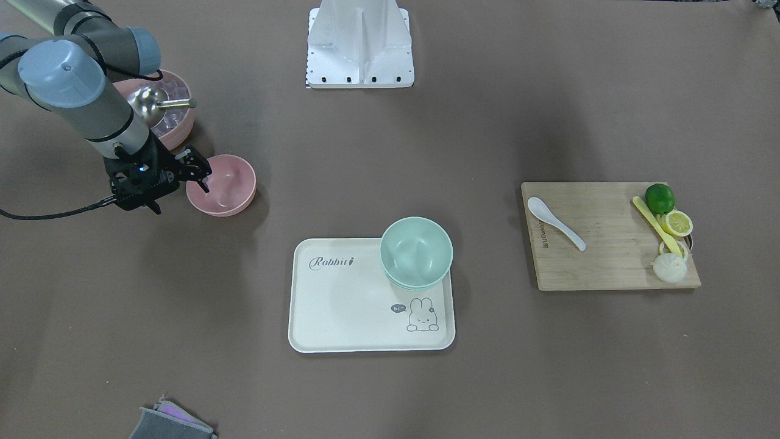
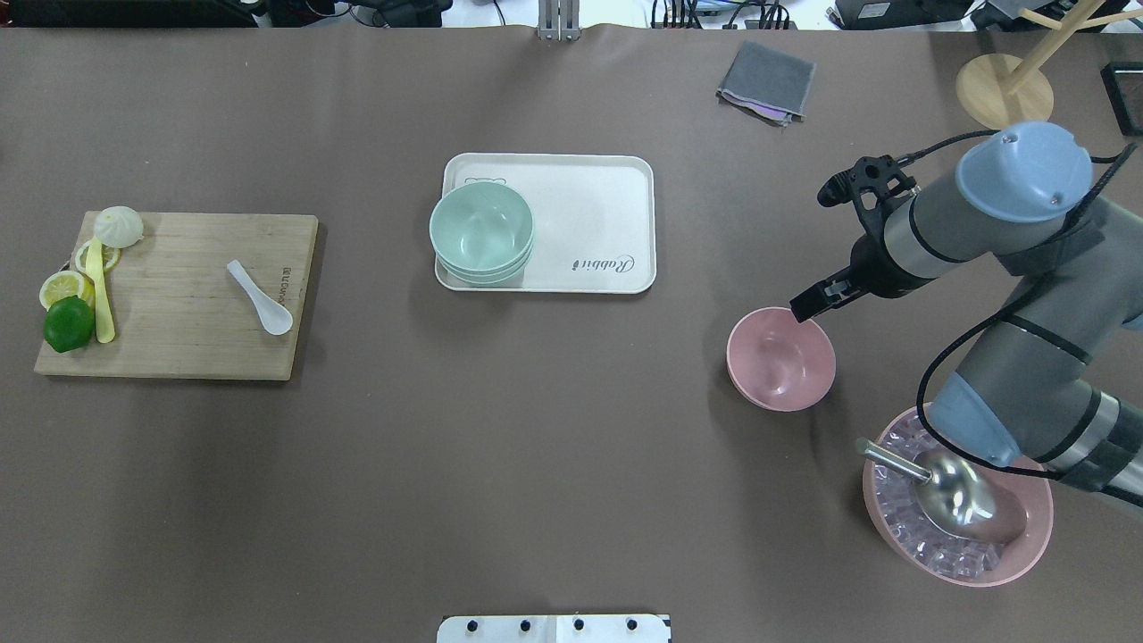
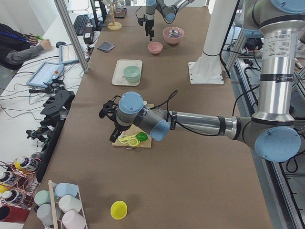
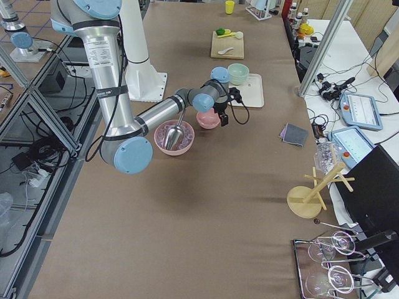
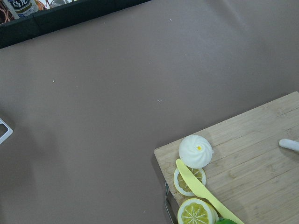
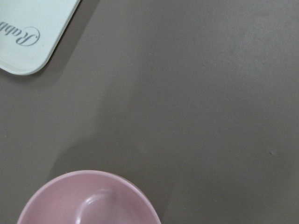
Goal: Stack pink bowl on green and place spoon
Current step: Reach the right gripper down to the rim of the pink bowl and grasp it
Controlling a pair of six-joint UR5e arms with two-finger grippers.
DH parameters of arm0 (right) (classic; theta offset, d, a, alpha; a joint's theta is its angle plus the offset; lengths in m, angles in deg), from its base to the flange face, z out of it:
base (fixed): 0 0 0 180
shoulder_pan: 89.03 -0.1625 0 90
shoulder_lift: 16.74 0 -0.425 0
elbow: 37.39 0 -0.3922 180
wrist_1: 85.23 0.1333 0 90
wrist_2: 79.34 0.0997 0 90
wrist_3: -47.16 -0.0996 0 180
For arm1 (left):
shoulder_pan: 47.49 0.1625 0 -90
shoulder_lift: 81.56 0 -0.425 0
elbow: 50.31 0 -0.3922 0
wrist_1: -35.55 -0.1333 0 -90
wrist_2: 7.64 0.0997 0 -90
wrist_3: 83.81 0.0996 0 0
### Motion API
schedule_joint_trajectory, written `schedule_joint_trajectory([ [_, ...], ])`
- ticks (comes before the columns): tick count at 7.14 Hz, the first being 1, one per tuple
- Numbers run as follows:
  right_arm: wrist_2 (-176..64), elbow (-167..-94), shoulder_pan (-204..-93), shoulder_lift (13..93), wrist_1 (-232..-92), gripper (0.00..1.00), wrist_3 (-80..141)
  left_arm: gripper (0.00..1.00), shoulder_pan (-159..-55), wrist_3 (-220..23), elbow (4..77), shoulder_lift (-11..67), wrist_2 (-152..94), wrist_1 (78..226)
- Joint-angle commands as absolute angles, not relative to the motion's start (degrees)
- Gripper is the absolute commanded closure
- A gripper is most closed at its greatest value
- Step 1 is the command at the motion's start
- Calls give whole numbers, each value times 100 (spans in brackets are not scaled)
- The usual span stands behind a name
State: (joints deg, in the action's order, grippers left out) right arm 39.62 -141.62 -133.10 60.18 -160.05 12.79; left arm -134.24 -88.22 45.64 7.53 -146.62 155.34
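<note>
The small pink bowl point(image 1: 220, 185) stands upright on the table, also in the overhead view point(image 2: 780, 359) and the right wrist view point(image 6: 88, 200). My right gripper point(image 1: 198, 174) is at its rim on the side away from the tray. The jaws look open and hold nothing. Stacked green bowls point(image 1: 416, 252) sit on a corner of the white tray point(image 1: 341, 311). A white spoon point(image 1: 554, 222) lies on the wooden cutting board point(image 1: 609, 262). My left gripper point(image 3: 112, 133) hovers over the board's fruit end. I cannot tell if it is open or shut.
A large pink bowl of ice point(image 2: 955, 527) with a metal scoop point(image 2: 946, 491) sits under my right arm. A lime point(image 1: 660, 197), lemon slices, a yellow knife point(image 1: 655, 224) and a bun point(image 1: 669, 268) lie on the board's edge. A grey cloth point(image 2: 766, 80) and a wooden stand point(image 2: 991, 89) are at the far right.
</note>
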Motion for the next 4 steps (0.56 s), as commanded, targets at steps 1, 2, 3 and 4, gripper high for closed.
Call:
schedule_joint_trajectory([
  [1,3905,-13979,-13114,6016,-16002,16,1245,2,-13424,-8820,4567,756,-14660,15534],
  [2,3853,-13979,-13035,6025,-16019,30,1245,2,-13424,-8820,4575,747,-14668,15534],
  [3,3827,-13979,-12991,6042,-16028,56,1245,2,-13424,-8820,4567,747,-14660,15534],
  [4,3835,-13979,-12990,6025,-16028,80,1253,2,-13424,-8820,4567,747,-14660,15534],
])
